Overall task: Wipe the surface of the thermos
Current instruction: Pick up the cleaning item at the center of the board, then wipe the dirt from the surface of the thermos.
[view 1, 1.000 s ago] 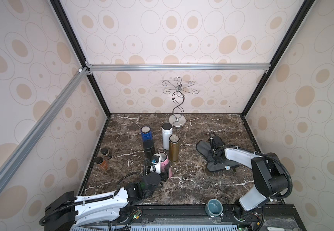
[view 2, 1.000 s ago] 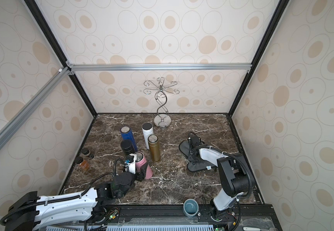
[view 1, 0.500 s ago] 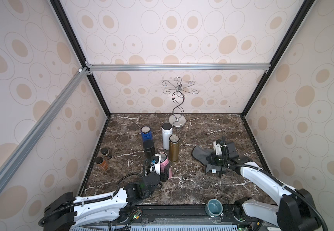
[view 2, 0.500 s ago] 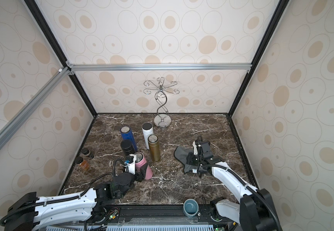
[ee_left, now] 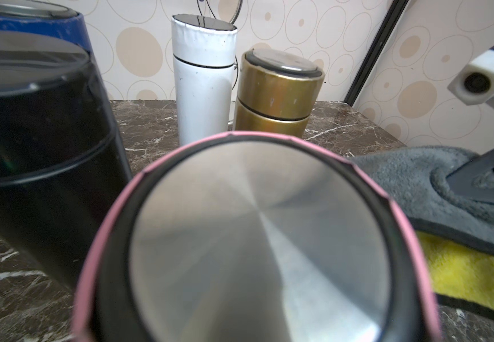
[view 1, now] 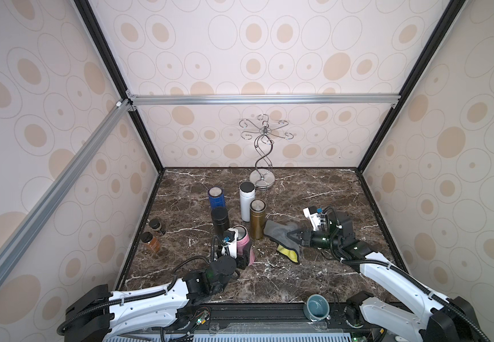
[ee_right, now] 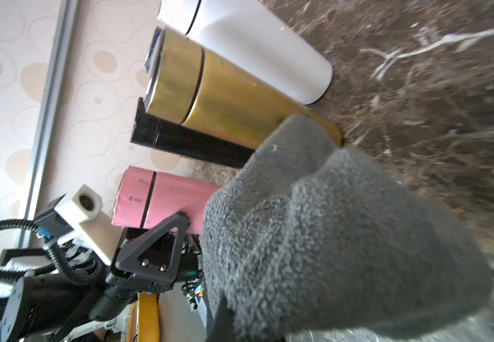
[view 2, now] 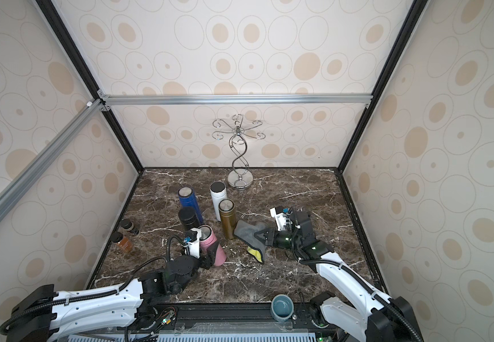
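Pink thermos (view 1: 244, 241) with a steel lid sits a little left of the middle of the counter (view 1: 299, 284), nearer its front edge than its back, in front of a cluster of other flasks. The left gripper (view 1: 243, 257) is clamped around its body. In the right wrist view one of its fingers (ee_right: 162, 237) lies flat against the pink wall. Whether the base rests on the counter cannot be told. This hold looks the same as a second ago.

The change is on the right. A second ago the right arm was folded up close to the counter's right edge, with the cloth there. Now the arm is stretched toward the middle. The right gripper (view 1: 292, 236) has its fingers pinched tight on a grey cloth (view 1: 276, 231) with a yellow underside. The cloth's leading corner is just beside the foot of the gold thermos (view 1: 257, 219) and near the pink thermos. A strip of bare counter shows between the cloth and the pink wall in both top views.

For the task, fetching the cloth looks finished. The thermos is held and the cloth is close, but wiping has not begun. The last gap must be closed without knocking the gold thermos.
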Motion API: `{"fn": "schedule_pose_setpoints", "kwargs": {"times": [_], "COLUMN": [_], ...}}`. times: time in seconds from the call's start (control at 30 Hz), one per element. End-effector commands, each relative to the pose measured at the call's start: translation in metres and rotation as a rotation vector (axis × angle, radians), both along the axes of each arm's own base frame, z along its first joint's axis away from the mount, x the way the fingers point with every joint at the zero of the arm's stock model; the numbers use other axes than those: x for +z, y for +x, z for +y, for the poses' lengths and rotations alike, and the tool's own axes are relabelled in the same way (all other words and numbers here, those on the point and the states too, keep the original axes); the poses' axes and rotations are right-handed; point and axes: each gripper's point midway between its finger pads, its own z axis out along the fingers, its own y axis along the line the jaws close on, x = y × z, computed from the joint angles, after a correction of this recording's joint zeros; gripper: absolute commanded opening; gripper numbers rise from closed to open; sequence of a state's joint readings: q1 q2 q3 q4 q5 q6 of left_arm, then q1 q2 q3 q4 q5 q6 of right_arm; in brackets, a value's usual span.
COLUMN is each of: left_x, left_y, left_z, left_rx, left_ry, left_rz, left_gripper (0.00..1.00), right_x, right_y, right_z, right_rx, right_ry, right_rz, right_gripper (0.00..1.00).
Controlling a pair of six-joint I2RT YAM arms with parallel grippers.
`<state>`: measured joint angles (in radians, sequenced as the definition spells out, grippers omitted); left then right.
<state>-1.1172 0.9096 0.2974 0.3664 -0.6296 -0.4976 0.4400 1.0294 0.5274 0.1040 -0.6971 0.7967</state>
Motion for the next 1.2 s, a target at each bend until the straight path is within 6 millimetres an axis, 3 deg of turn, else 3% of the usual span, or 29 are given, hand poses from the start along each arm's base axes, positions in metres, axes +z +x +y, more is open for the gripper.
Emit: {"fn": "schedule_pose_setpoints", "kwargs": {"times": [0.0,0.07,0.27,0.47,0.6,0.87,1.17], "left_x": [0.008,0.008,0.008,0.01,0.009,0.008,0.005], "left_y": [0.002,0.002,0.002,0.001,0.0,0.0,-0.003], "left_z": [0.002,0.002,0.004,0.004,0.002,0.002,-0.002], "left_rx": [0.021,0.022,0.03,0.022,0.013,0.007,-0.022], "left_ry": [-0.058,-0.06,-0.069,-0.083,-0.082,-0.089,-0.111], "left_rz": [-0.01,-0.009,-0.01,-0.011,-0.007,-0.005,0.009], "left_gripper": [0.0,0.0,0.0,0.0,0.0,0.0,0.0], "right_x": [0.033,0.038,0.027,-0.006,-0.034,-0.087,-0.08], "right_y": [-0.001,-0.003,-0.009,-0.018,-0.025,-0.029,-0.045], "right_z": [0.024,0.038,0.085,0.13,0.149,0.147,0.135], "right_rx": [0.052,0.085,0.173,0.261,0.293,0.249,0.255], "right_ry": [0.182,0.213,0.262,0.293,0.291,0.238,0.143], "right_rz": [-0.037,-0.057,-0.039,0.04,0.109,0.244,0.193], "right_gripper": [0.0,0.0,0.0,0.0,0.0,0.0,0.0]}}
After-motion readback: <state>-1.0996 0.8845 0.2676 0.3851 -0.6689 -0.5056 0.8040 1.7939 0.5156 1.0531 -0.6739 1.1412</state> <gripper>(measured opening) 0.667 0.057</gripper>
